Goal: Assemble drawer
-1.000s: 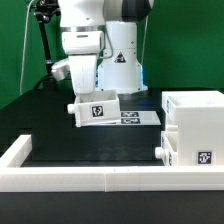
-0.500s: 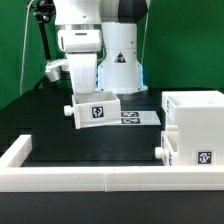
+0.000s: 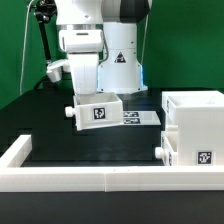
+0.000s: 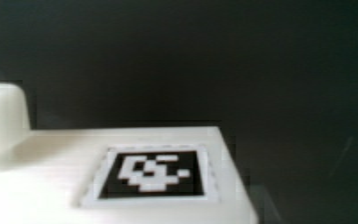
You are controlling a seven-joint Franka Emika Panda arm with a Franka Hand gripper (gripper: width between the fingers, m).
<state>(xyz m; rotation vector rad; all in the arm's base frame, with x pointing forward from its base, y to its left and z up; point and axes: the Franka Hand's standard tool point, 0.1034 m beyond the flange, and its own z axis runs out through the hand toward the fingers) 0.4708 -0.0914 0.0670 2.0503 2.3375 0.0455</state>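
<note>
Just past the low white wall (image 3: pixel 80 180) on the tabletop's near edge, the one hollow drawer box (image 3: pixel 195 115) stands at the near corner on the exterior view's right. One knobbed tray (image 3: pixel 172 149) looks seated in it. Over the tabletop's middle the gripper (image 3: pixel 88 96) is pinched narrow on the second tray (image 3: pixel 97 110), held off the surface. I'd call this the carry step; next that tray needs squaring up with the box's free slot. One marker board (image 3: pixel 142 117) lies behind.

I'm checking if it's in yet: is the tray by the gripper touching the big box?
Apart. The exterior view shows bare black table between the tray and the big box.
</note>
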